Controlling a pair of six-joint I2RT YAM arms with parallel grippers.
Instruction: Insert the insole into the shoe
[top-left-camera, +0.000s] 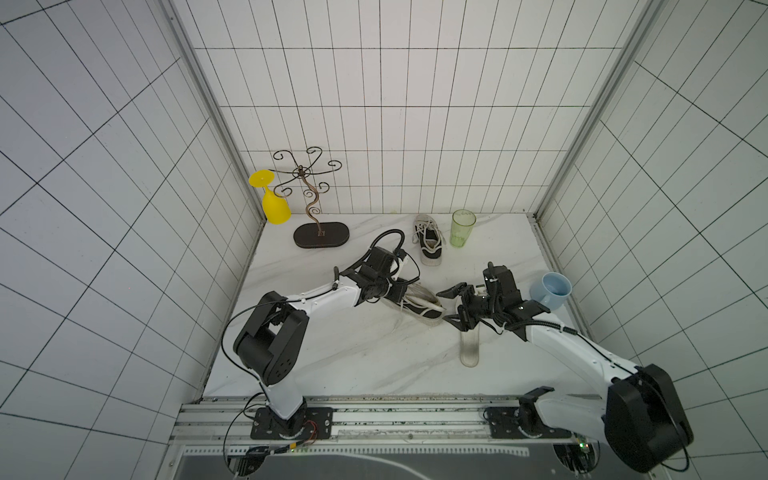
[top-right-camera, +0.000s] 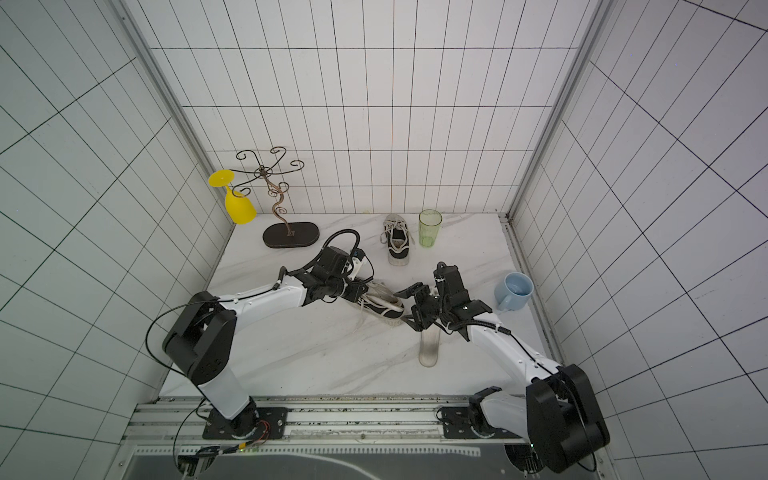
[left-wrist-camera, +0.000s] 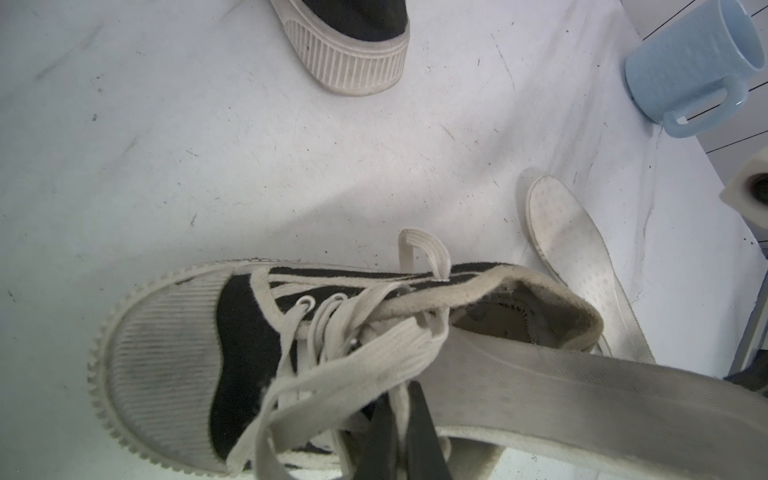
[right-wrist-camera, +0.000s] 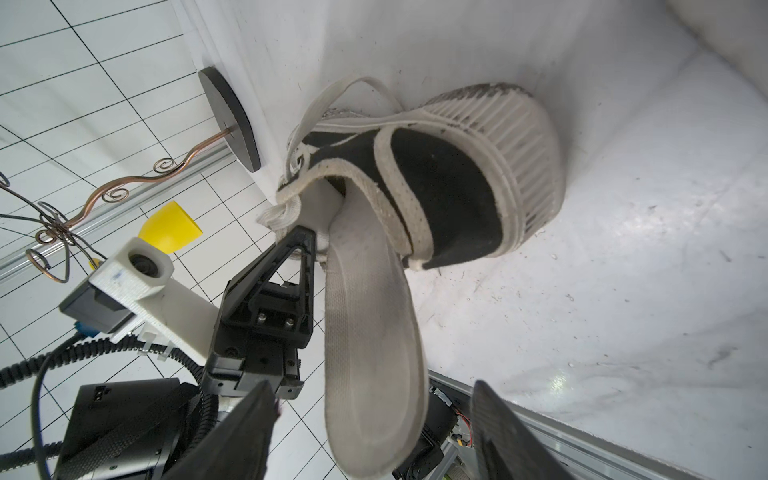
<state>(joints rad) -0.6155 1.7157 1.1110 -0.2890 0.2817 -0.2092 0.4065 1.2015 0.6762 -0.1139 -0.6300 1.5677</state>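
Observation:
A black canvas shoe with a white sole lies mid-table in both top views, heel toward my right arm. A pale insole sticks out of its opening, front part inside; the left wrist view shows the insole too. My left gripper is shut on the shoe at its laced collar. My right gripper is open, its fingers on either side of the insole's free heel end, with gaps on both sides. In a top view the right gripper sits just behind the shoe's heel.
A second insole lies flat on the table under my right wrist. A second shoe and a green cup stand at the back. A blue mug is at the right edge. A scroll-wire stand holds a yellow glass back left.

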